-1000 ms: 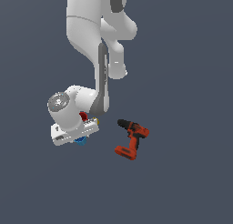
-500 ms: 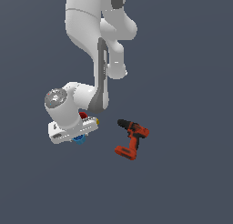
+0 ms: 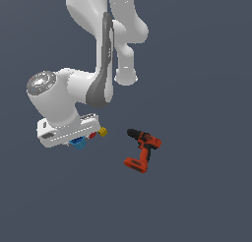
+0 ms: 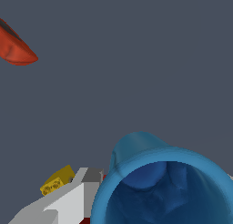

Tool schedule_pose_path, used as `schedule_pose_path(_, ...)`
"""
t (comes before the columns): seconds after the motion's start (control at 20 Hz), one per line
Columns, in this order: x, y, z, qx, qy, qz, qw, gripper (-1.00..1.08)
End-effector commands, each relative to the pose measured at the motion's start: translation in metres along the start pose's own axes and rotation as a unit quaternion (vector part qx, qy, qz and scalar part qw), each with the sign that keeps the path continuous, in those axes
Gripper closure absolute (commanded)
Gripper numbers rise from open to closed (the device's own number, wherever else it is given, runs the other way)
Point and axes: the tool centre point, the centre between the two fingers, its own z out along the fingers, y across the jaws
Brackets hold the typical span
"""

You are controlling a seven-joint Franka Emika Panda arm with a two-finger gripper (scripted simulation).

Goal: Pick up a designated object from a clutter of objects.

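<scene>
The plain grey desk (image 3: 206, 196) carries little. The end effector (image 3: 74, 137) has risen slightly with the blue cup (image 4: 159, 186), now right beneath it; finger spacing is hidden, but the cup is held.

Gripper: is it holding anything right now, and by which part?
Yes, the blue cup, between its fingers. The gripper sits right at the blue cup, whose open mouth fills the wrist view, and the cup has moved along with it, though its jaw state is hidden in both views.
</scene>
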Motion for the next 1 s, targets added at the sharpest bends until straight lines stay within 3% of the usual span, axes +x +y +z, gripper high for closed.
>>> schedule_pose_path(0.0, -0.001, 0.004, -0.029, -0.001, 0.001, 0.000, 1.0000, 1.08)
schedule_pose_path(0.6, -0.004, 0.023, -0.165, 0.000, 0.000, 0.000, 1.0000, 1.08)
schedule_pose_path(0.95, -0.003, 0.032, -0.223, 0.000, 0.000, 0.000, 1.0000, 1.08)
